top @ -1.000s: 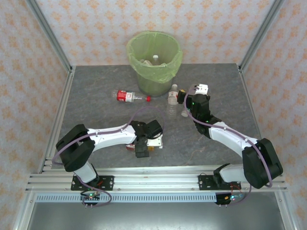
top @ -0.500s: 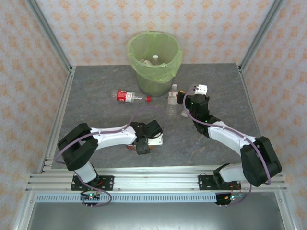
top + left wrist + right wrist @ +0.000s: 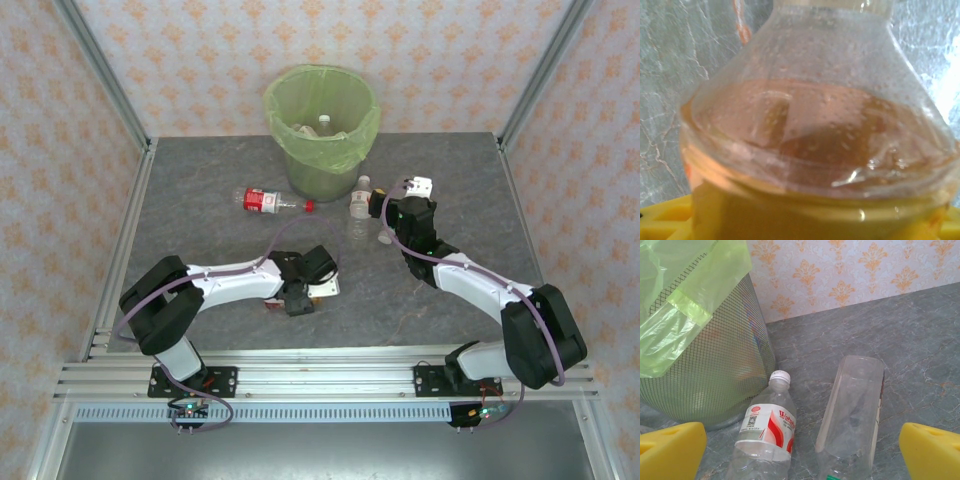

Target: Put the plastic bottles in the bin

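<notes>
**A:** What has changed in the last second?

**B:** The left gripper (image 3: 295,299) has settled onto the clear plastic bottle with an amber tinge (image 3: 810,135), at the near middle of the grey marbled table (image 3: 200,240). Its jaws have drawn in around the bottle. I cannot tell whether they grip it yet.

**A:** So that bottle goes next?

**B:** Probably a lift follows. The bottle is well apart from the round mesh bin with the light green bag (image 3: 275,105), which stands at the far middle. A capped clear bottle (image 3: 323,122) is already inside.

**A:** And the right side?

**B:** The right gripper (image 3: 800,455) has barely shifted. Its yellow fingers (image 3: 670,445) stand wide apart and hold nothing. Ahead of it lie the white-capped bottle with a red-and-white label (image 3: 767,430) and a bare clear bottle (image 3: 852,405), side by side, just beside the bin's foot.

**A:** Anything in the way?

**B:** The red-labelled bottle with a red cap (image 3: 270,200) lies between the left gripper and the bin. A carry should pass above it and over the rim. The bin wall also crowds the right-hand pair.
</notes>
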`<action>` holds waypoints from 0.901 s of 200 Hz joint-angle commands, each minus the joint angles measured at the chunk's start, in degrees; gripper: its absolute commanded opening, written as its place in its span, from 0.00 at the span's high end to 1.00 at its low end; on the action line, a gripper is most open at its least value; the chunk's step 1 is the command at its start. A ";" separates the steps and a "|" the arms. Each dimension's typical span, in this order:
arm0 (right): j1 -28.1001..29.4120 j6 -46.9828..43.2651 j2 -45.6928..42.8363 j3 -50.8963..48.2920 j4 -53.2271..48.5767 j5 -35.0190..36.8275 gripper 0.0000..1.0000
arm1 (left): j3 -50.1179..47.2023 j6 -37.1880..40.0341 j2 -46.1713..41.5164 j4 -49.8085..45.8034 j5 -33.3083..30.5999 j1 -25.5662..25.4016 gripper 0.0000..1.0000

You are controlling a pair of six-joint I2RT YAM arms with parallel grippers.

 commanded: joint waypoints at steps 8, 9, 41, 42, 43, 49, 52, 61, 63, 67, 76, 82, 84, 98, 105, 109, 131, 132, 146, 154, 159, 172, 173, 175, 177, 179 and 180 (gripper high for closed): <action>-0.42 0.68 0.27 0.42 0.15 0.78 0.01 | 1.59 -2.38 -2.83 1.76 0.68 1.27 0.33; -0.42 0.67 0.28 0.41 0.15 0.79 0.01 | 1.56 -2.41 -2.94 1.81 0.86 1.29 0.33; -0.34 0.46 0.43 0.49 0.06 0.88 0.01 | 2.53 -4.13 -4.19 2.74 3.09 2.66 0.33; -0.38 0.42 0.40 0.49 0.06 0.88 0.01 | 2.56 -4.17 -4.19 2.74 3.16 2.69 0.33; -0.40 0.40 0.43 0.49 0.06 0.88 0.01 | 2.62 -4.23 -4.23 2.74 3.24 2.66 0.33; -0.40 0.38 0.39 0.57 -0.02 0.89 0.01 | 2.77 -4.37 -4.42 2.73 3.69 2.87 0.33; -0.34 0.31 0.43 0.66 -0.03 0.82 0.01 | 2.88 -4.50 -4.49 2.80 3.87 2.92 0.33; -0.37 0.30 0.51 0.75 -0.11 0.82 0.01 | 3.04 -5.01 -4.91 2.99 4.56 3.06 0.33; -0.41 0.25 0.61 0.75 -0.14 0.76 0.01 | 3.10 -5.11 -5.01 3.04 4.79 3.19 0.33; -0.42 0.29 0.58 0.83 -0.12 0.80 0.01 | 3.01 -5.32 -5.26 3.11 5.33 3.36 0.33; -0.35 0.21 0.77 1.06 -0.20 0.72 0.01 | 2.84 -6.00 -5.82 3.71 6.26 3.55 0.33; -0.42 0.19 0.82 1.21 -0.23 0.60 0.01 | 2.65 -6.57 -6.30 4.29 6.67 3.80 0.33; -0.35 0.25 0.82 1.20 -0.28 0.62 0.01 | 2.54 -6.64 -6.43 4.47 6.82 3.82 0.33; -0.36 0.12 1.12 1.41 -0.34 0.50 0.01 | 2.13 -7.67 -7.49 5.84 7.30 4.21 0.33; -0.42 0.05 1.25 1.45 -0.36 0.45 0.01 | 1.92 -8.09 -8.03 6.47 7.38 4.37 0.33; -0.42 0.17 1.33 1.54 -0.38 0.45 0.01 | 1.82 -8.41 -8.32 6.94 7.47 4.46 0.33; -0.39 0.44 1.53 1.72 -0.37 0.18 0.01 | 1.06 -10.61 -10.08 9.38 7.54 5.49 0.33; -0.41 0.50 1.57 1.72 -0.42 0.18 0.01 | 1.08 -10.75 -10.21 9.49 7.54 5.49 0.33; -0.39 0.66 1.56 1.73 -0.38 0.17 0.01 | 0.81 -12.46 -11.34 10.93 7.53 6.50 0.33; -0.34 0.65 1.53 1.72 -0.38 0.13 0.01 | 0.55 -13.15 -12.14 11.69 7.90 6.98 0.33; -0.35 0.63 1.45 1.72 -0.38 0.09 0.01 | 0.41 -13.61 -12.70 12.22 8.08 7.31 0.33; -0.34 0.73 1.47 1.74 -0.47 0.14 0.01 | -0.29 -14.67 -14.23 13.79 8.71 8.20 0.34; -0.38 0.74 1.45 1.73 -0.47 0.12 0.01 | -0.34 -14.80 -14.35 13.94 8.74 8.27 0.33; -0.41 0.78 1.50 1.72 -0.47 0.12 0.01 | -0.43 -14.92 -14.62 14.15 8.96 8.41 0.34; -0.37 0.79 1.51 1.76 -0.47 0.17 0.01 | -0.54 -15.06 -14.90 14.38 9.12 8.55 0.34; -0.36 0.82 1.52 1.73 -0.53 0.18 0.01 | -0.63 -15.18 -15.15 14.59 9.28 8.68 0.34; -0.39 0.82 1.47 1.77 -0.55 0.18 0.01 | -0.65 -15.32 -15.21 14.69 9.29 8.82 0.34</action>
